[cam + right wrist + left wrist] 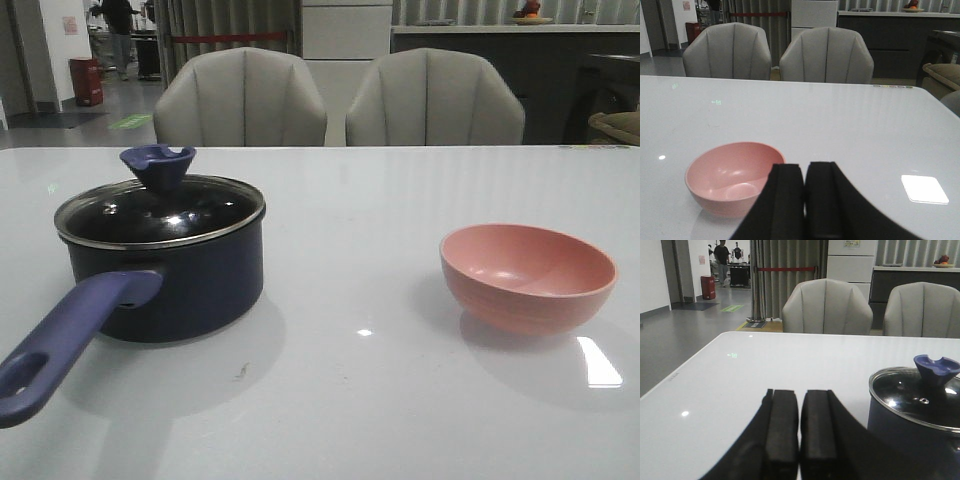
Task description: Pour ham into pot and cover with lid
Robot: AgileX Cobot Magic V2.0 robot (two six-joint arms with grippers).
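The dark navy pot (pixel 180 285) stands at the left of the white table, its purplish-blue handle (pixel 65 340) pointing to the front left. The glass lid (pixel 160 212) with its blue knob (pixel 158 165) sits on the pot, and shows in the left wrist view (pixel 917 400). The ham is hidden; none shows in the salmon-pink bowl (pixel 527 277), which looks empty in the right wrist view (pixel 732 177). My left gripper (pixel 800 405) is shut and empty, beside the pot. My right gripper (pixel 805 172) is shut and empty, beside the bowl. Neither gripper shows in the front view.
Two grey chairs (pixel 240 100) (pixel 435 100) stand behind the table's far edge. The table (pixel 360 400) runs wide between pot and bowl.
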